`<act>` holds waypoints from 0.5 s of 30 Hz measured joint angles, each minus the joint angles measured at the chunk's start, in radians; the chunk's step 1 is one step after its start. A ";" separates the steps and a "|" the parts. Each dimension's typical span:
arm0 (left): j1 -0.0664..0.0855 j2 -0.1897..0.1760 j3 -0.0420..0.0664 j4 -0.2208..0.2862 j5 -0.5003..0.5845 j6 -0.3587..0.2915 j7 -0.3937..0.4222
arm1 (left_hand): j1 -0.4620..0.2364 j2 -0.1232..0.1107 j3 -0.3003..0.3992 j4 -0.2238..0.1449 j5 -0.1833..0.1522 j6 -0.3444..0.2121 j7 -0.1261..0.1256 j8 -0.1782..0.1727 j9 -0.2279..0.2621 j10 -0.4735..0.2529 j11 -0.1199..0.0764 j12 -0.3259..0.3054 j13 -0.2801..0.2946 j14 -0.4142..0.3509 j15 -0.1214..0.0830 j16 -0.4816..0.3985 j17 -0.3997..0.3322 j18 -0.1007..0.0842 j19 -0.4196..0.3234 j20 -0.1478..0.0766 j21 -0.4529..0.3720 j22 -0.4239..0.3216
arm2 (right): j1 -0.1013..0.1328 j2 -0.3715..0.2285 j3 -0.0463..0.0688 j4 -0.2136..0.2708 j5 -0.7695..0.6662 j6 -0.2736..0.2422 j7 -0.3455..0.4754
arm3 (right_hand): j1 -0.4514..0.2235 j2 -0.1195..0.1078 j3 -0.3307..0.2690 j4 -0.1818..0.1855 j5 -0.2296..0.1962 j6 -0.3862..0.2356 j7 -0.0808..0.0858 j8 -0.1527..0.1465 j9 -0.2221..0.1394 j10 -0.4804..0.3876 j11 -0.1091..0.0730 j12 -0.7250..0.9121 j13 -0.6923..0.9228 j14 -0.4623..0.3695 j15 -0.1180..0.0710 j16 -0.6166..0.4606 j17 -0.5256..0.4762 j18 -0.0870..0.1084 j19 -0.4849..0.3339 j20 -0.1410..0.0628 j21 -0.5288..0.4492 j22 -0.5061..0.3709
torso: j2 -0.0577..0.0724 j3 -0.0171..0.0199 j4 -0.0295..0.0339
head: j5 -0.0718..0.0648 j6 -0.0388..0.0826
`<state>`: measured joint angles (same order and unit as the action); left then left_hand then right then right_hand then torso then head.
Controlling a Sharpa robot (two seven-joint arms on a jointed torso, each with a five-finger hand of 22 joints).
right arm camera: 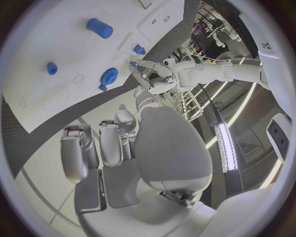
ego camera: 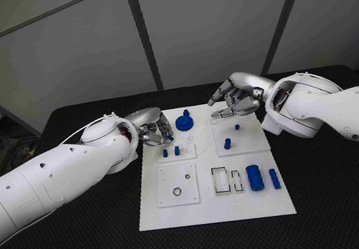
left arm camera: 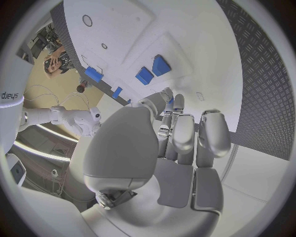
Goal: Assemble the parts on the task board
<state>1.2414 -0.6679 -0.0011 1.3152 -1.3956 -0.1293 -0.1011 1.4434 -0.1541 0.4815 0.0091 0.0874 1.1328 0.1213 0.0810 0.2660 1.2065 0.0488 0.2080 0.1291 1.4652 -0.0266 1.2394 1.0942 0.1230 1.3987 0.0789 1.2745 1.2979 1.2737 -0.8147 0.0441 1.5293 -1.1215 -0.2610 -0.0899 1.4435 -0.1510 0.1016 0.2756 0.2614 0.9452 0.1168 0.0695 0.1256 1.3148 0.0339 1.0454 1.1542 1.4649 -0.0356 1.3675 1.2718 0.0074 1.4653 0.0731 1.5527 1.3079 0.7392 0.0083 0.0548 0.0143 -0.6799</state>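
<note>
Head view is showing my left hand (ego camera: 152, 133) and right hand (ego camera: 235, 95) hovering over the board's (ego camera: 214, 206) far end, the left holding a small blue peg and the right holding nothing, with the gear (ego camera: 185, 123) lying between them, so I'm judging a slow, centred reach best.

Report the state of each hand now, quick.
Left hand: holds a small blue peg, fingers curled in over the task board.
Right hand: holds nothing, fingers loosely apart above the board's far edge.
</note>
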 measured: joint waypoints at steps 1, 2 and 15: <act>0.000 0.001 0.000 0.000 0.000 0.000 0.000 | 0.000 0.000 0.000 0.000 0.000 0.000 0.000 0.000 0.000 0.000 0.000 0.000 0.000 0.000 0.000 0.000 0.000 0.000 0.000 0.000 0.000 0.000 | 0.000 0.000 0.000 0.000 0.000 0.000 0.000 | 0.000 0.000 0.000 0.000 0.000 0.000 0.000 0.000 0.000 0.000 0.000 0.000 0.000 0.000 0.000 0.000 0.000 0.000 0.000 0.000 0.000 0.000 | 0.000 0.0000 0.0001 | 0.000 0.000; 0.000 0.002 0.000 -0.001 0.000 -0.001 0.000 | 0.000 0.000 0.000 0.000 0.000 0.000 0.000 0.000 0.000 0.000 0.000 0.000 0.000 0.000 0.000 0.000 0.000 0.000 0.000 0.000 0.000 0.000 | 0.000 0.000 0.000 0.000 0.000 0.000 0.000 | 0.000 0.000 0.000 0.000 0.000 0.000 0.000 0.000 0.000 0.000 0.000 0.000 0.000 0.000 0.000 0.000 0.000 0.000 0.000 0.000 0.000 0.000 | 0.000 0.0000 0.0001 | 0.000 0.000; 0.001 0.012 0.000 -0.006 0.000 0.001 -0.001 | 0.000 0.000 0.000 0.000 0.000 0.000 0.000 -0.003 -0.001 0.000 0.000 0.000 -0.001 0.000 0.000 0.000 0.000 0.000 0.000 0.000 0.000 0.000 | 0.000 0.001 0.000 -0.001 0.000 0.000 0.000 | 0.000 0.000 0.000 0.000 0.000 0.000 0.000 0.000 0.000 0.000 0.000 0.000 0.000 0.000 0.000 0.000 0.000 0.000 0.000 0.000 0.000 0.000 | -0.001 0.0002 0.0005 | 0.000 -0.002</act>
<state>1.2422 -0.6556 -0.0006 1.3094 -1.3952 -0.1286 -0.1023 1.4435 -0.1541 0.4815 0.0092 0.0874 1.1327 0.1213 0.0780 0.2647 1.2065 0.0488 0.2080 0.1284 1.4652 -0.0266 1.2394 1.0943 0.1231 1.3987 0.0789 1.2744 1.2981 1.2737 -0.8136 0.0441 1.5287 -1.1215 -0.2608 -0.0899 1.4435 -0.1510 0.1016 0.2756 0.2614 0.9452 0.1169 0.0695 0.1256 1.3148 0.0339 1.0454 1.1542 1.4649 -0.0356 1.3675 1.2718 0.0074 1.4654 0.0731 1.5527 1.3078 0.7385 0.0085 0.0553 0.0138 -0.6817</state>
